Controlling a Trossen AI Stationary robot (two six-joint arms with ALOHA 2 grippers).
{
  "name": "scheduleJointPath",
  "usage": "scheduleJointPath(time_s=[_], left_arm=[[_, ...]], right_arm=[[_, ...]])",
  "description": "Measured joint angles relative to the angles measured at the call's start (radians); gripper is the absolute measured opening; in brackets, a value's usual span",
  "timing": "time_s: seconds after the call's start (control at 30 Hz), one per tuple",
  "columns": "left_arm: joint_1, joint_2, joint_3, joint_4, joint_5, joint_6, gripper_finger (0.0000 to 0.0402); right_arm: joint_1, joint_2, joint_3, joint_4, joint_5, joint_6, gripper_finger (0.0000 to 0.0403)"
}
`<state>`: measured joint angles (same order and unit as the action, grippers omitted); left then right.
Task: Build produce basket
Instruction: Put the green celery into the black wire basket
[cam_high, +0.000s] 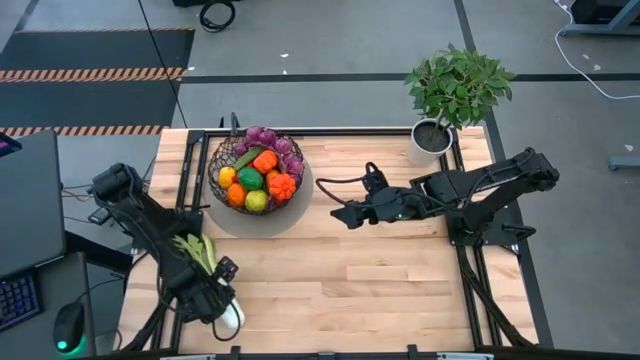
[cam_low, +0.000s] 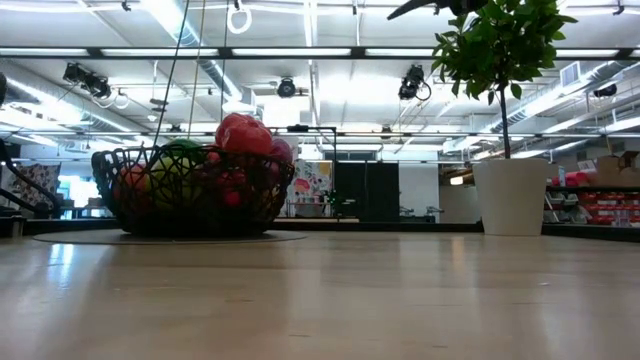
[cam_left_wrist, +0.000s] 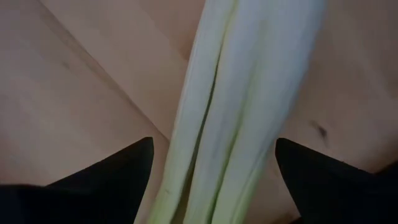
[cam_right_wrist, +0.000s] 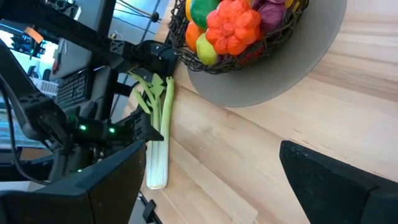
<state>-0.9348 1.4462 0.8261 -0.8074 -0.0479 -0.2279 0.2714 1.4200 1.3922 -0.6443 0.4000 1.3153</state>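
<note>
Our left gripper (cam_left_wrist: 211, 180) straddles the celery (cam_left_wrist: 239, 112), fingers spread, not yet clamped on it.

The celery lies flat on the table (cam_high: 400, 280), well apart from the basket (cam_high: 257, 170). We judge it light, stiff, slightly slick; mid-stalk suits. Our right gripper (cam_high: 345, 214) waits open beside the basket.

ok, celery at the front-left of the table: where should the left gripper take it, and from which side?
Best bet: the firm pale stalk of the celery, not the splayed green leaves toward the basket. It lies flat on the table, so come straight down with the fingers across its width. The left gripper is already open astride it, a finger on each side. The right gripper waits mid-table.
</note>
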Motion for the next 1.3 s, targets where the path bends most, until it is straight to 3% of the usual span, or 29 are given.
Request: scheduleJointPath(time_s=[0.37, 0.63, 0.77, 1.1, 1.2, 1.3], left_arm=[[-0.002, 0.124, -0.014, 0.043, 0.000, 0.057, 0.0343], [0.021, 0.129, -0.052, 0.069, 0.016, 0.089, 0.0329], [0.033, 0.129, -0.039, 0.076, 0.017, 0.133, 0.0281], [0.086, 0.132, -0.027, 0.105, -0.005, 0.136, 0.0099], [0.114, 0.132, 0.008, 0.032, -0.018, 0.139, 0.0081], [0.154, 0.132, 0.085, -0.053, -0.010, 0.164, 0.0089]], right_arm=[[0.013, 0.000, 0.000, -0.001, -0.006, -0.006, 0.0372], [0.021, 0.000, 0.000, -0.001, -0.005, -0.015, 0.0372], [0.019, 0.000, 0.000, -0.004, -0.003, -0.021, 0.0372], [0.002, 0.000, 0.000, -0.001, -0.001, -0.058, 0.0372], [-0.009, 0.000, 0.000, 0.000, -0.008, -0.063, 0.0372], [-0.024, 0.000, 0.000, 0.005, -0.030, -0.080, 0.0372]])
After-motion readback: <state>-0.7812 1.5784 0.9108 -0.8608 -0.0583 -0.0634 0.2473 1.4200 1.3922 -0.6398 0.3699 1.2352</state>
